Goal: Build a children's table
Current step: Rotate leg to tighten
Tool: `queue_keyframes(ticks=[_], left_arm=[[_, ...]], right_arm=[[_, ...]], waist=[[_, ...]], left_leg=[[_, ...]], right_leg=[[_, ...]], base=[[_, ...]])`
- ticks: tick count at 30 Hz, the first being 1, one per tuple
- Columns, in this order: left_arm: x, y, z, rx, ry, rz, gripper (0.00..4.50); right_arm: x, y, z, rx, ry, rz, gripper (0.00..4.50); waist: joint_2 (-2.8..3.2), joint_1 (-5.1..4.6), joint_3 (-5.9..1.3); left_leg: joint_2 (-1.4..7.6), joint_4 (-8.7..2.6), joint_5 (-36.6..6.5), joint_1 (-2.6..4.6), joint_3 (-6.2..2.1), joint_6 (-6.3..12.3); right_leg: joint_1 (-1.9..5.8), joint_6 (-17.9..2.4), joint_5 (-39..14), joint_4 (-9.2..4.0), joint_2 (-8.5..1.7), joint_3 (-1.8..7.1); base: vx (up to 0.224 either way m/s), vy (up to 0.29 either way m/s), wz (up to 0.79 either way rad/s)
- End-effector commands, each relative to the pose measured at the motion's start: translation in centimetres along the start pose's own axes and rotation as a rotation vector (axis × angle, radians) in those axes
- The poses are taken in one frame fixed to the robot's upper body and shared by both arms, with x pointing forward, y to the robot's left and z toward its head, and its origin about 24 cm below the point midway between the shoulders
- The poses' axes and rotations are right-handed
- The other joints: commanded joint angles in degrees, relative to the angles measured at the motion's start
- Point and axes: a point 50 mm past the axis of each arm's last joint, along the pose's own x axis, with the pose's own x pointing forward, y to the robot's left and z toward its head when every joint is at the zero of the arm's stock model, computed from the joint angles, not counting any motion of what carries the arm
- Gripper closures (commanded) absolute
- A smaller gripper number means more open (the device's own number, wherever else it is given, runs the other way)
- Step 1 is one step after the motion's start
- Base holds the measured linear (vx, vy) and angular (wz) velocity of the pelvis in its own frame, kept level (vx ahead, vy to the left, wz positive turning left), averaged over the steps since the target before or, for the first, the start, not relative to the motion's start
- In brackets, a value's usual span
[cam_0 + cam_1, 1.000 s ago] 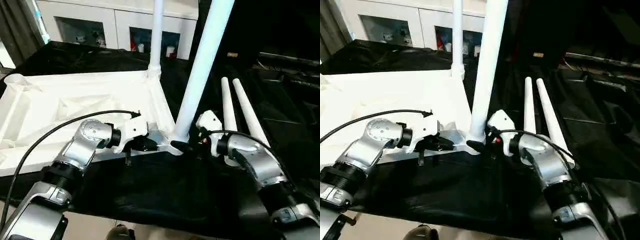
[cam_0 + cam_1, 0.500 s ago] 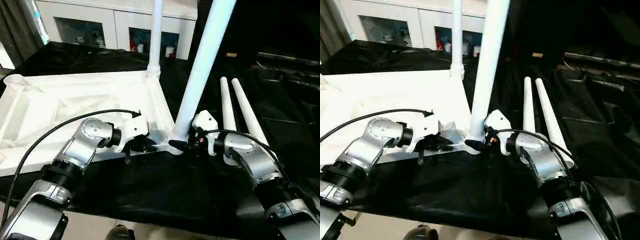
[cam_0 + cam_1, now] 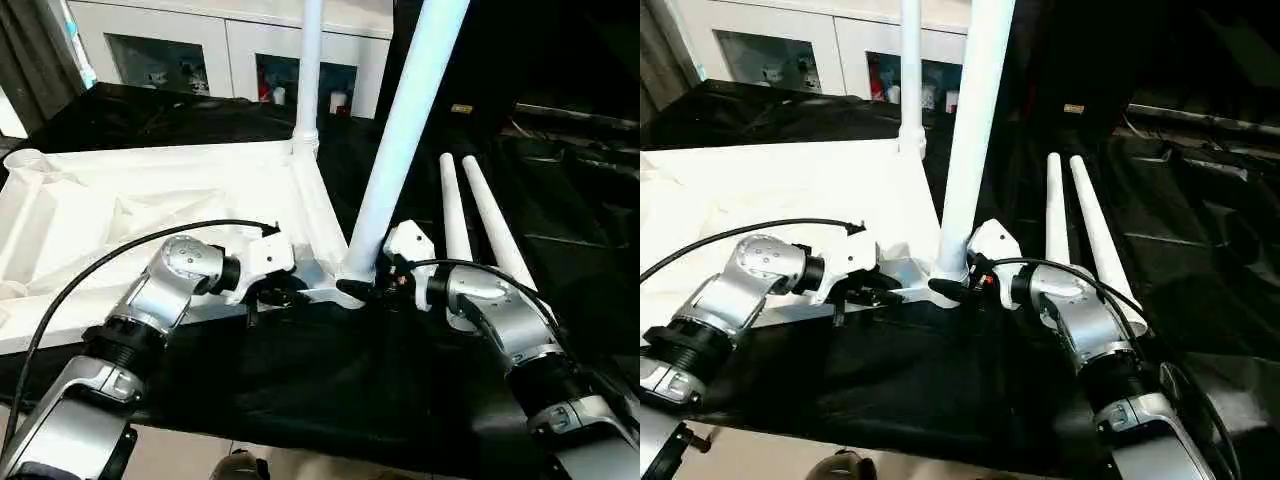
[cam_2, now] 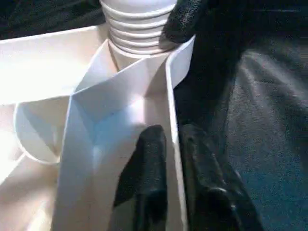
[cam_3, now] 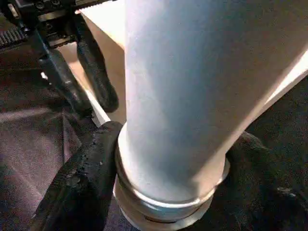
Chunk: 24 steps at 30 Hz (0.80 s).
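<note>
The white table top (image 3: 120, 200) lies underside up on black cloth. One leg (image 3: 309, 70) stands in its far right corner socket. A second leg (image 3: 400, 130) stands tilted in the near right socket. My right gripper (image 3: 358, 290) is shut on that leg's ribbed base (image 5: 163, 183), one black finger (image 5: 86, 178) on each side. My left gripper (image 3: 270, 297) is shut on the top's near rim (image 4: 174, 159), just left of that socket, with one finger (image 4: 150, 173) inside the wall and one outside. Two loose legs (image 3: 452, 210) (image 3: 495, 235) lie side by side to the right.
Black cloth (image 3: 330, 390) covers the work surface up to its front edge. White cabinets with glass doors (image 3: 200, 55) stand behind it. A black cable (image 3: 120, 255) loops over my left forearm.
My right gripper has slid a little left against the leg's base and its fingers have drawn in around it. The left arm has hardly moved.
</note>
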Motion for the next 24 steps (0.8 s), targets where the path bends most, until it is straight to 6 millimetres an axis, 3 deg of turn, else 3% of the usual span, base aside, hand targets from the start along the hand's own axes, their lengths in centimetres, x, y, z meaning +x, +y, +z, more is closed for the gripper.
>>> queue_keyframes(ticks=[1, 7, 17, 20, 21, 22, 24], left_arm=[[-0.4, 0.4, 0.3, 0.008, -0.001, 0.007, 4.06], [-0.3, 0.2, 0.2, -0.003, -0.014, -0.015, 4.48], [-0.3, 0.3, 0.0, -0.043, -0.022, -0.004, 4.50], [0.1, 0.9, 0.1, -0.081, -0.027, 0.074, 4.50], [0.4, 1.1, 0.2, -0.097, -0.027, 0.114, 4.50], [0.9, 1.4, 0.4, -0.118, -0.021, 0.164, 4.50], [2.0, 1.9, 0.7, -0.155, -0.007, 0.246, 4.50]], right_arm=[[-0.2, -0.4, 0.1, -0.007, 0.002, -0.017, 1.76], [-0.2, -0.4, 0.1, -0.008, 0.000, -0.012, 1.76], [0.1, -0.2, -0.3, 0.036, -0.009, -0.029, 1.76], [0.8, -0.3, -1.1, 0.106, 0.007, -0.139, 1.76], [1.1, -0.4, -1.5, 0.145, 0.019, -0.201, 1.76], [1.6, -0.5, -2.1, 0.198, 0.031, -0.284, 1.76], [2.5, -0.9, -2.7, 0.309, 0.034, -0.439, 1.76]], waist=[[0.34, -0.26, -3.83], [0.33, -0.19, -3.76], [0.19, -0.15, -3.77], [0.18, -0.34, -3.63], [-0.20, -0.39, -3.66], [0.05, -0.62, -3.45], [0.00, -0.93, -3.42]], left_leg=[[3.72, -5.46, -16.48, 2.29, -1.70, -2.03], [3.68, -5.48, -17.22, 2.37, -1.65, -2.15], [3.68, -5.54, -15.32, 2.19, -1.60, -1.36], [3.63, -5.66, -15.95, 2.23, -1.60, -1.87], [3.62, -5.67, -16.19, 2.28, -1.62, -2.04], [3.67, -5.91, -17.73, 2.47, -1.72, -3.09], [3.63, -6.00, -19.40, 2.58, -1.86, -4.16]], right_leg=[[1.08, -13.63, -8.57, -4.91, -4.33, 2.51], [0.95, -13.48, -9.76, -5.11, -4.37, 2.57], [1.17, -13.55, -8.89, -5.08, -4.38, 2.54], [0.96, -13.37, -11.10, -5.31, -4.42, 2.62], [1.00, -13.13, -11.98, -5.41, -4.44, 2.57], [0.73, -12.57, -15.22, -5.64, -4.49, 2.64], [0.56, -12.00, -17.98, -5.84, -4.61, 2.67]], base=[[0.000, 0.000, 0.00], [0.000, 0.000, 0.00], [0.000, 0.000, 0.00], [0.000, 0.000, 0.00], [0.000, 0.000, 0.00], [0.000, 0.000, 0.00], [0.000, 0.000, 0.00]])
